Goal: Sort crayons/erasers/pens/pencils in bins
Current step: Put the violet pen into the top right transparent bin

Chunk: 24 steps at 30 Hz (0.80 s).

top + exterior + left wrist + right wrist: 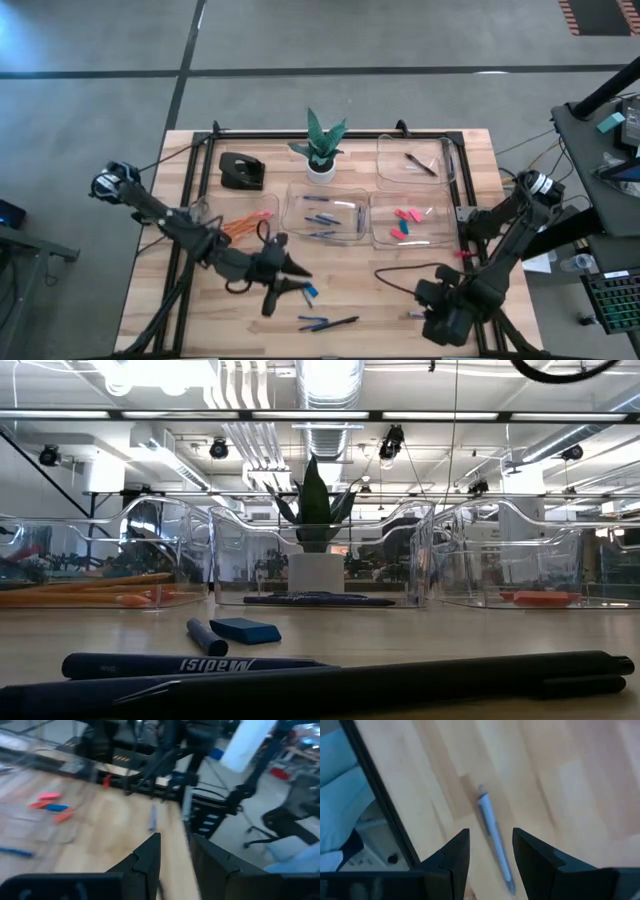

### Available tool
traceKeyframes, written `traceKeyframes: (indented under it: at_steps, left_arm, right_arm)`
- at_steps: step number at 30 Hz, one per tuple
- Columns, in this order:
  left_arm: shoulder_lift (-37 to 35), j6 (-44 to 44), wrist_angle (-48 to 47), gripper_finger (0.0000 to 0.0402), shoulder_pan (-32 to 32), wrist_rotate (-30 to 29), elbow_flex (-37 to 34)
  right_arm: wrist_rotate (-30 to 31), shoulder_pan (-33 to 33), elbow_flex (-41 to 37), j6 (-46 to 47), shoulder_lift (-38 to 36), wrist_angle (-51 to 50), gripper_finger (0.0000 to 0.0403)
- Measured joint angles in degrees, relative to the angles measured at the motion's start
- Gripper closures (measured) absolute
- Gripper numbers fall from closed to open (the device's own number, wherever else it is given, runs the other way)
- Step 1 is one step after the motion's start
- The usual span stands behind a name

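One camera hung overhead and looked straight down on the whole table, while another sat at tabletop level, close behind two dark pens, facing the bins and potted plant. Each wrist camera peered past its own fingers: the right one pressed near a grey pen that the left one also caught farther off.

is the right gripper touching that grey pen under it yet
Apart. In the right wrist view the right gripper has its fingers open either side of the grey pen, with bare table showing between each finger and the pen.
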Motion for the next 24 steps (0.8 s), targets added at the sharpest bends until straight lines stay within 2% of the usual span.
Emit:
traceKeyframes:
  at_steps: [7,14,21,24]
  left_arm:
    - [6.93,0.02,12.92,0.031,-3.81,-0.99,-0.02]
    - [12.39,0.11,24.85,0.031,-4.54,-1.1,-0.02]
    - [13.32,0.82,25.87,0.031,-4.58,-2.79,-0.02]
    - [13.32,3.07,26.23,0.031,-4.58,-2.91,0.11]
  right_arm:
    - [-0.94,1.19,-5.87,-3.88,0.0,6.68,0.0264]
    - [-1.02,2.37,-11.37,-11.17,0.0,19.01,0.0264]
    - [0.64,3.71,-14.62,-13.01,0.0,20.12,0.0264]
    - [0.62,4.07,-17.17,-13.06,0.0,23.89,0.0264]
